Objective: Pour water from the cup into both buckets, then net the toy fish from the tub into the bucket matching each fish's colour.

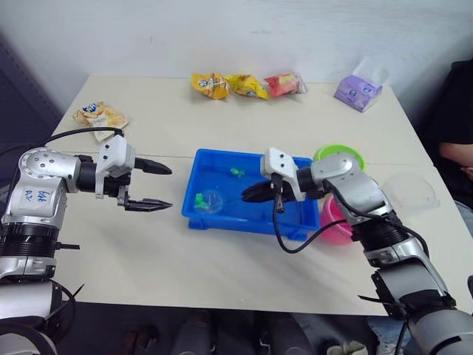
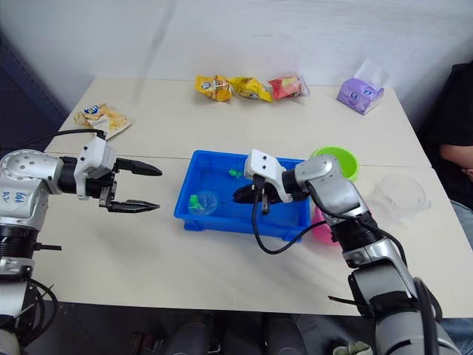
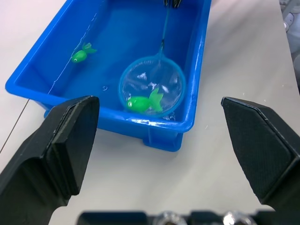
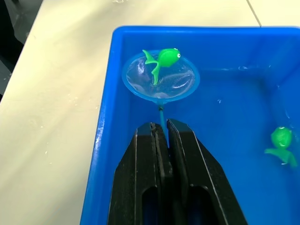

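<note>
Green plastic toy fish (image 4: 161, 60) lies in the blue-rimmed round net (image 4: 161, 77), inside the bright blue rectangular tub (image 1: 199, 166); right gripper (image 4: 161, 136) clamps the net's handle, left gripper (image 1: 151, 186) gapes wide beside the tub.

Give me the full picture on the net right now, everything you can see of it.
The net is a small round hoop with a light-blue rim, see-through mesh and a thin blue stick handle. It lies low inside the blue tub, near the end closer to the left arm, with a green fish resting in the hoop. The right pincer is shut on the handle. A second green fish lies loose elsewhere in the tub.
</note>
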Robot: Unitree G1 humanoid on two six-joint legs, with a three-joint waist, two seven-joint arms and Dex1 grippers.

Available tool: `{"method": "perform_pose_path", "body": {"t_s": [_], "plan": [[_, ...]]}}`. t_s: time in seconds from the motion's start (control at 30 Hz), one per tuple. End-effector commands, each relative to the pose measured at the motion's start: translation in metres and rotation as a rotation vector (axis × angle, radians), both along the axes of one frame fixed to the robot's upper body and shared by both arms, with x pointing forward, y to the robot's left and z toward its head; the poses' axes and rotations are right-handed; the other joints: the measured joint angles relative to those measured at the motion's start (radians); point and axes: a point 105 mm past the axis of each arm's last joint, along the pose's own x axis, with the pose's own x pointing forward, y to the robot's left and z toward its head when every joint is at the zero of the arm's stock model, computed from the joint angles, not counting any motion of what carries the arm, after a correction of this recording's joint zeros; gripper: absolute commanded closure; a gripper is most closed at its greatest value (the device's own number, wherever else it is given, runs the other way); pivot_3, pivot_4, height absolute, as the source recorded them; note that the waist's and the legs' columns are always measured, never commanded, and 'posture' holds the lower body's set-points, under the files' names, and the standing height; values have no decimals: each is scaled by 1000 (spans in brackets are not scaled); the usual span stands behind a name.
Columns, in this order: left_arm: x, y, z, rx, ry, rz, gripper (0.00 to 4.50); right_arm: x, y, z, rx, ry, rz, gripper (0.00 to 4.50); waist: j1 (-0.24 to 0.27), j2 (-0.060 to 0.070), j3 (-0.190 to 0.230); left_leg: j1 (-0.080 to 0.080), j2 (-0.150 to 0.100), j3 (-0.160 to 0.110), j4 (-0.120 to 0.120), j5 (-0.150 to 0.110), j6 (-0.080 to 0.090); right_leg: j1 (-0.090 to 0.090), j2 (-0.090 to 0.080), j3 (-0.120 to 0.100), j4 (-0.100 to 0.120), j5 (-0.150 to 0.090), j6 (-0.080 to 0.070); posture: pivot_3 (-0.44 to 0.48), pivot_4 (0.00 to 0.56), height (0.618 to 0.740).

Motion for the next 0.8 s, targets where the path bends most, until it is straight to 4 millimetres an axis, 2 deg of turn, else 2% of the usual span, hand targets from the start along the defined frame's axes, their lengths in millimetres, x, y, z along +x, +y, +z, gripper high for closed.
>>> {"method": "perform_pose_path", "body": {"t_s": [0.03, 0.2, 0.37, 0.53, 0.8], "plan": [[0, 0, 18, -67, -52, -2, 15, -9, -12, 16, 45, -81, 30, 4500, 2, 0, 0, 0, 0, 0, 0, 0, 0, 0, 0, 0, 0, 0, 0, 0, 150, 740], [-1, 0, 18, -110, -40, 2, 15, -13, -35, 20, 57, -141, -14, 4500, 1, 0, 0, -1, 0, 0, 0, 0, 0, 0, 0, 0, 0, 0, 0, 0, 150, 740], [0, -8, 15, -161, -30, -8, 15, -16, -54, 25, 79, -207, -82, 4500, -1, 0, 0, -1, 0, 0, 0, 0, 0, 0, 0, 0, 0, 0, 0, 0, 150, 740], [4, -24, 12, -215, -28, -28, 15, -22, -72, 30, 120, -230, -147, 4500, 3, 0, 0, -1, 0, 0, 1, 0, 0, 0, 0, 0, 0, 0, 0, 0, 150, 740], [7, -55, 15, -344, -47, -66, 15, -40, -110, 57, 207, -271, -289, 4500, 9, 0, 0, -1, 0, 0, 2, 0, 0, 1, 0, 0, 0, 0, 0, 0, 150, 740]]}}
